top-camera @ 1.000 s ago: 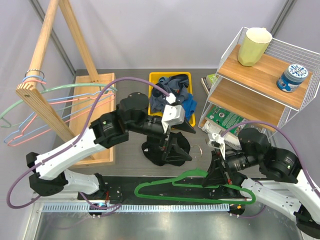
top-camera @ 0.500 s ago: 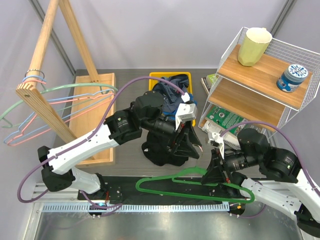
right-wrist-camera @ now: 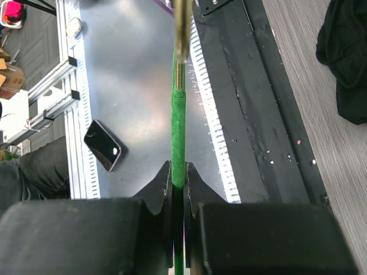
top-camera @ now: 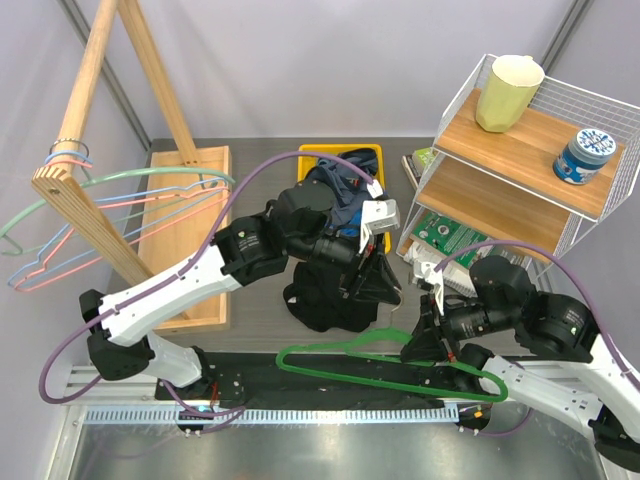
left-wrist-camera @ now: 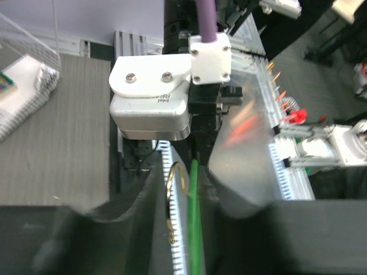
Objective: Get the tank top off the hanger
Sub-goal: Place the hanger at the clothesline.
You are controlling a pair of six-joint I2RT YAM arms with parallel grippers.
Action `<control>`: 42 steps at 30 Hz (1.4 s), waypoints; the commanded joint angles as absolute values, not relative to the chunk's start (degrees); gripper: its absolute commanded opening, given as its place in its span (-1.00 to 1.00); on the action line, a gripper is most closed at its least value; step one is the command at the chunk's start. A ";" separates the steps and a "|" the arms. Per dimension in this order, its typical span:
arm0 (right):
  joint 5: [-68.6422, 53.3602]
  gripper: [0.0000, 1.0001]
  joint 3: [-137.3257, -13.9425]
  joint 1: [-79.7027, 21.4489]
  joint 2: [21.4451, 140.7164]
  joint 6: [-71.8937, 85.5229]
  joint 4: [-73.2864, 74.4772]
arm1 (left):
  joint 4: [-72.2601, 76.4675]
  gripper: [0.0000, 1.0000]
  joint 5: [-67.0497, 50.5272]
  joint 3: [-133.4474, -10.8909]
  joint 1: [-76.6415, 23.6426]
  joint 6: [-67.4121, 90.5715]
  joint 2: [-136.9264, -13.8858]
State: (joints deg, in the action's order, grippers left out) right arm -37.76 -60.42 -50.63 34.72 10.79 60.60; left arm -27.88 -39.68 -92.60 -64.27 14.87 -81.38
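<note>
The right claw is pinched shut on the hanger to steady it, while the black tank top lies heaped just behind the hanger, seemingly free of it, under the left claw, whose fingers stand slightly apart

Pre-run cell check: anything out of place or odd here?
A stray phone lies on the metal sheet. The black tank top sits crumpled on the table, off the green hanger clamped in the right hand. No damage visible.
</note>
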 commanded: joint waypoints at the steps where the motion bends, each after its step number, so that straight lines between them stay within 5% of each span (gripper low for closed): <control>1: -36.12 -0.98 -62.67 -50.71 35.16 11.07 59.76 | -30.40 0.19 -36.05 -95.27 -64.42 14.86 -79.02; 4: -35.42 -0.98 -62.49 -50.71 34.19 11.51 60.03 | -32.07 0.74 -31.13 -94.40 -64.34 12.84 -76.21; 7: -35.16 -0.98 -62.05 -50.71 32.44 11.95 60.12 | -33.05 0.99 -24.90 -92.38 -63.63 12.57 -71.73; 13: -33.49 -0.98 -63.01 -50.71 30.15 12.57 61.35 | -32.43 1.00 -19.60 -85.36 -63.28 14.32 -62.32; 24: -32.61 -0.98 -68.11 -50.71 29.97 12.04 59.07 | -20.76 0.85 -35.13 -71.55 -63.37 23.81 -62.40; 29: -31.73 -0.98 -68.38 -50.80 30.67 11.34 56.96 | -18.55 0.63 -39.90 -70.31 -63.89 25.93 -65.03; 39: -29.36 -0.87 -67.06 -50.71 31.55 11.78 54.93 | -18.89 -0.99 -37.10 -68.91 -64.34 26.19 -63.64; 42: -27.96 -0.56 -66.62 -50.71 30.85 12.74 54.49 | -19.86 -0.99 -34.37 -68.64 -64.34 26.10 -61.97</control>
State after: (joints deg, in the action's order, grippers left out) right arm -30.48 -66.35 -50.63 31.05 11.92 58.61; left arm -20.91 -38.98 -68.93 -64.66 25.17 -64.97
